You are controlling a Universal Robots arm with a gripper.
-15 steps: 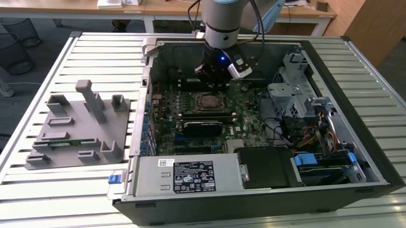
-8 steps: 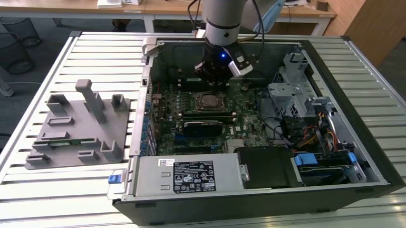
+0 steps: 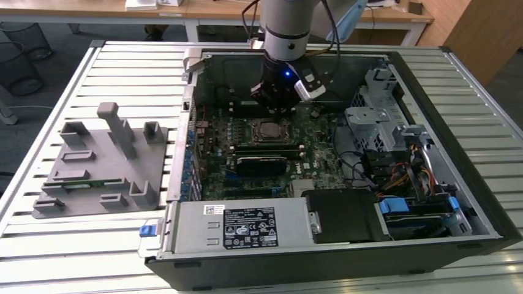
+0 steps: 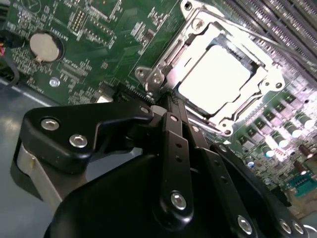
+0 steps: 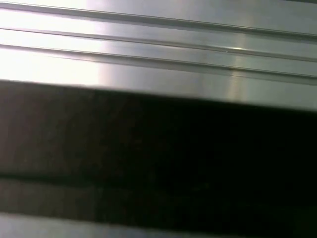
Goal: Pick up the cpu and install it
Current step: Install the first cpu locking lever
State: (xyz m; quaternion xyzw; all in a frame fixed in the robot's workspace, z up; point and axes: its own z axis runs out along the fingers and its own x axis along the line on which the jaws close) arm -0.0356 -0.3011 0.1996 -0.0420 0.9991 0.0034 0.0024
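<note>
One pincer (image 4: 166,101), its fingers clenched together on nothing, sits just beside the cpu (image 4: 214,79) lying in its socket (image 4: 190,17). Any sideways drift could catch the socket frame and, I judge, shift the chip.

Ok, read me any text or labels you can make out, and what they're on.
Black label on the power supply: print too small to read.
White label beside it: too small.
Motherboard markings, second wrist view: blurred, unreadable.
cpu top: no readable marking.
</note>
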